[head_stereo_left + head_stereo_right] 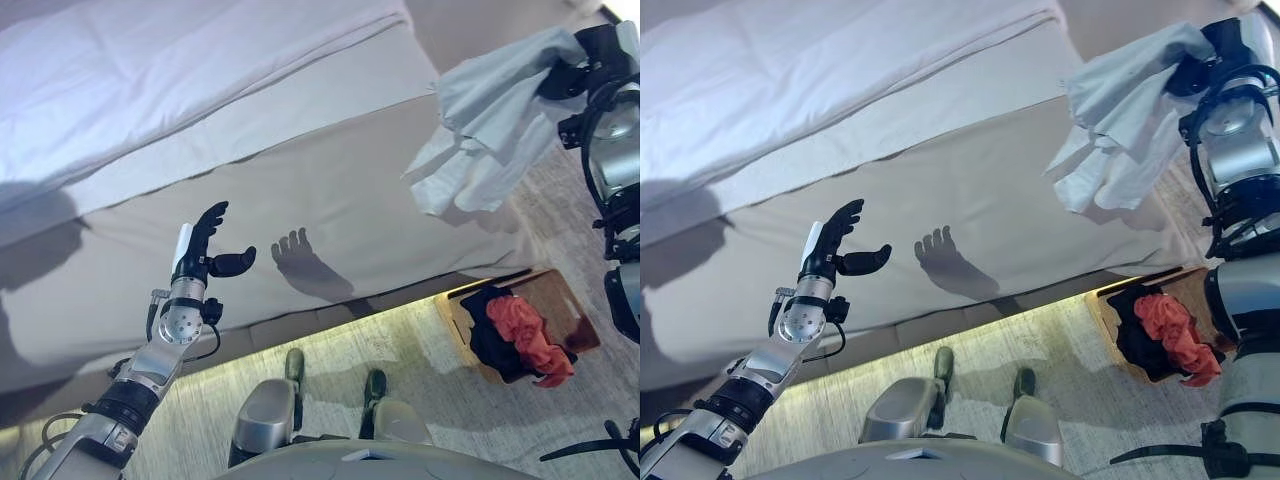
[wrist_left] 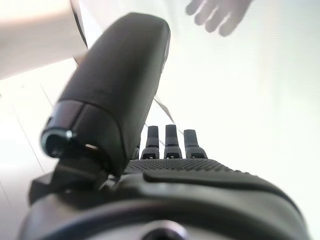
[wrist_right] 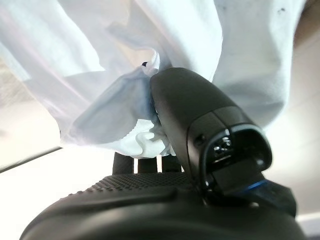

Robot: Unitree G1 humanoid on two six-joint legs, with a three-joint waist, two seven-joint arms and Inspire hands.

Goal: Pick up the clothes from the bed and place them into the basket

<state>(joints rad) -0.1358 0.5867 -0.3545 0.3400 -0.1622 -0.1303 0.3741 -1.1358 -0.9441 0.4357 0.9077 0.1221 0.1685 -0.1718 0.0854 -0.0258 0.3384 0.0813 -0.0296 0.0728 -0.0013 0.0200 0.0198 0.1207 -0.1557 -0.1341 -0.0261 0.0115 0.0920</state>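
The right hand [image 1: 572, 72] grips a pale garment [image 1: 490, 120] lifted above the bed [image 1: 330, 190]; the left hand [image 1: 205, 245] is released. The basket [image 1: 560, 300] already holds clothes, so only the drop remains.

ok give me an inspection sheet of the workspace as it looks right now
surface: bed with a beige cover and a white duvet folded back along its far side
job's things: pale blue garment hanging from the right hand, off the bed; wooden basket on the floor, already holding a black garment and an orange-red one
clutter: nothing seen
hands: right hand shut on the pale blue garment; left hand open, empty, above the bed
cables: nothing seen
surroundings: light strip under the bed edge; pale carpet floor
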